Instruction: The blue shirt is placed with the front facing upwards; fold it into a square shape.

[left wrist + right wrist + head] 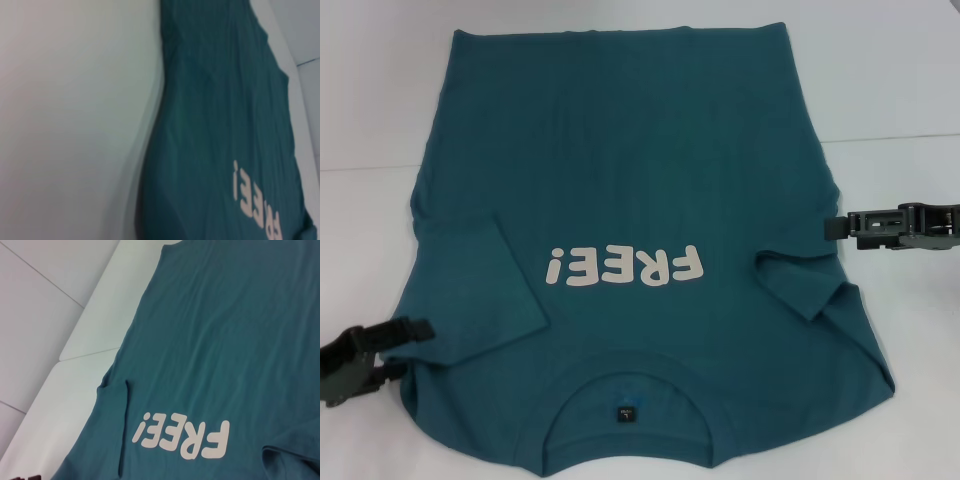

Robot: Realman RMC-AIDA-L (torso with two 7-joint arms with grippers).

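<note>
Honestly, I fear both sleeves of the blue shirt unfolding if my left gripper, whose jaws are open, and right gripper, whose jaws' state I cannot tell, drag across the desk.

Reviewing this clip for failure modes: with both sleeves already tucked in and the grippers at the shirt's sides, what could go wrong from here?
The blue shirt has sleeve folds that look uneven, the right one crumpled, so the final square may come out lopsided. The left gripper sits at the shoulder edge near the collar while the right gripper is farther up the side; lifting from mismatched points could skew the fold. The tucked sleeves might also slip back out.
</note>
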